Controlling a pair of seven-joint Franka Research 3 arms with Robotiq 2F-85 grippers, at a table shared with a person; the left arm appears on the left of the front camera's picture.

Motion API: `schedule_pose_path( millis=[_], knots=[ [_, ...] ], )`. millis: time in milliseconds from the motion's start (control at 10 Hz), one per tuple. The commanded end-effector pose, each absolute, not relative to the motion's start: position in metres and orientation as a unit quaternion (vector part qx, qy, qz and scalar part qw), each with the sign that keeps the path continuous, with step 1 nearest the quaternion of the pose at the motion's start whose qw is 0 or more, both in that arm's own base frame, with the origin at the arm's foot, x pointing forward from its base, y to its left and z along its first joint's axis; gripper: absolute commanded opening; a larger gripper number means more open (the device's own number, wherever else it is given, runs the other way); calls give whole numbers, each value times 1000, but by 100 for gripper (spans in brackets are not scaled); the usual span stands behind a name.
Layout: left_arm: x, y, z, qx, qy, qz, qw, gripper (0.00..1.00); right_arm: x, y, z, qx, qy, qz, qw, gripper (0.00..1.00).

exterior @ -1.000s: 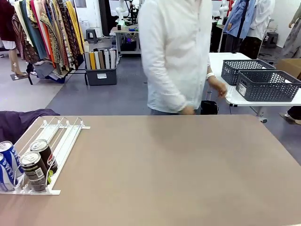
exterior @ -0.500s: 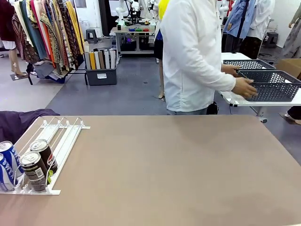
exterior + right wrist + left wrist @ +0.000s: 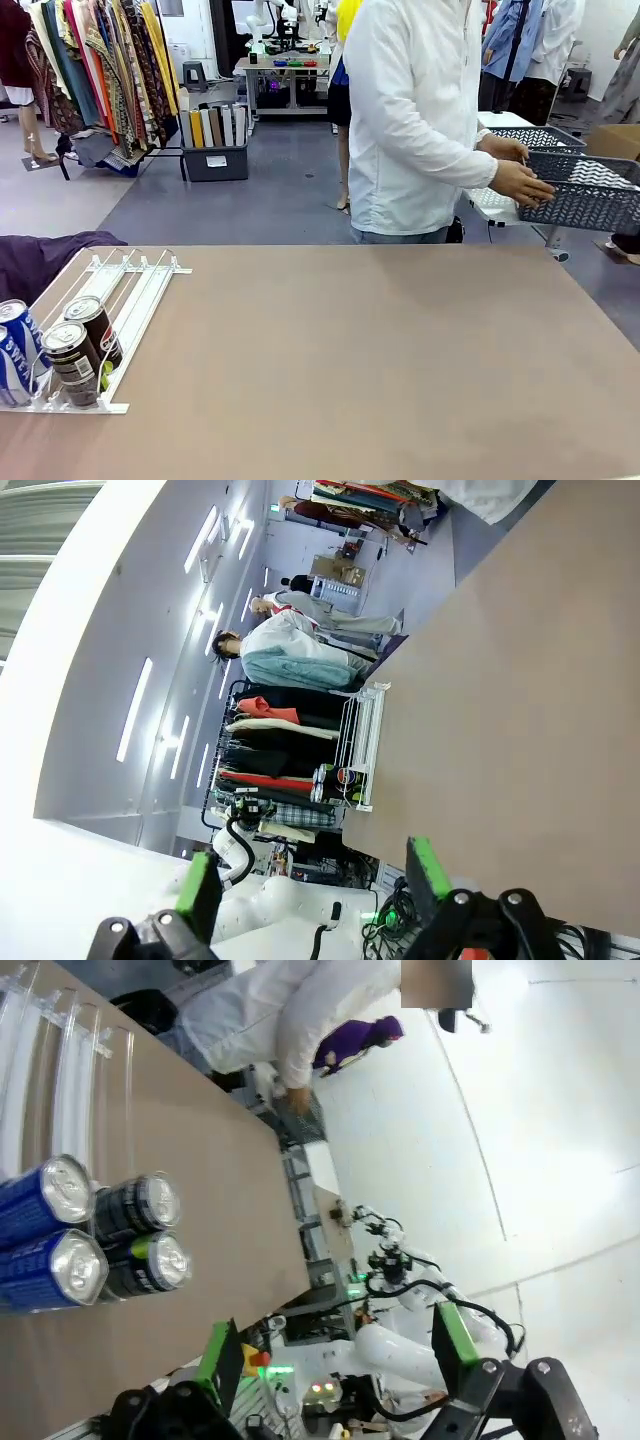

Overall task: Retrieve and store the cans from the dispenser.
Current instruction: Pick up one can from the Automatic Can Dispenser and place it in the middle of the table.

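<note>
Front view, table [image 3: 380,350]: a wide brown tabletop, seen from the robot's side.
Dispenser [image 3: 135,285]: a flat white rack with two long lanes, lying on the table's left part and running from the near edge toward the far side.
Cans [image 3: 75,360]: grouped at the dispenser's near end, against the upright stops. Two dark cans sit one behind the other in the right lane, with blue cans in the lane to their left, partly cut off by the picture's edge.
Left wrist view, cans: four silver tops show close together, two blue and two dark.
Left gripper [image 3: 340,1360]: jaws spread wide with nothing between the green pads, held above the table and apart from the cans.
Right gripper [image 3: 312,880]: jaws also spread and empty, over bare tabletop, well apart from the dispenser.
Person [image 3: 410,120]: stands at the far side in a white shirt, turned toward the robot's right.
Person's hands [image 3: 520,183]: both grasp a dark grey lattice basket [image 3: 590,195] beside a white side table [image 3: 495,205].
Purple cloth [image 3: 40,260]: lies at the table's far left edge, just beyond the dispenser.
</note>
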State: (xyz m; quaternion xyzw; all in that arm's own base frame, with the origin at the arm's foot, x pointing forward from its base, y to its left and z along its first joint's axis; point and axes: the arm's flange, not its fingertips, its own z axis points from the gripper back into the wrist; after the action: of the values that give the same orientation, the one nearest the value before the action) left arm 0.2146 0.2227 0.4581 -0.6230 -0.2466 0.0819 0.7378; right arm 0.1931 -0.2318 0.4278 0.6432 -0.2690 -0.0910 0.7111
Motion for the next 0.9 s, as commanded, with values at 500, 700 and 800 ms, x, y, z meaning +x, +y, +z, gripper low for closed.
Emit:
schedule_pose_path(
  millis=[500, 700, 800],
  knots=[
    [217, 96, 530, -197, -135, -55, 970, 100, 196, -231, 432, 647, -281, -87, 704, 100],
    [220, 57, 524, -96, -89, -123, 984, 100, 196, -231, 432, 647, -281, -87, 704, 100],
    [223, 42, 521, -81, -85, -130, 985, 100, 196, -231, 432, 647, -281, -87, 704, 100]
  ],
)
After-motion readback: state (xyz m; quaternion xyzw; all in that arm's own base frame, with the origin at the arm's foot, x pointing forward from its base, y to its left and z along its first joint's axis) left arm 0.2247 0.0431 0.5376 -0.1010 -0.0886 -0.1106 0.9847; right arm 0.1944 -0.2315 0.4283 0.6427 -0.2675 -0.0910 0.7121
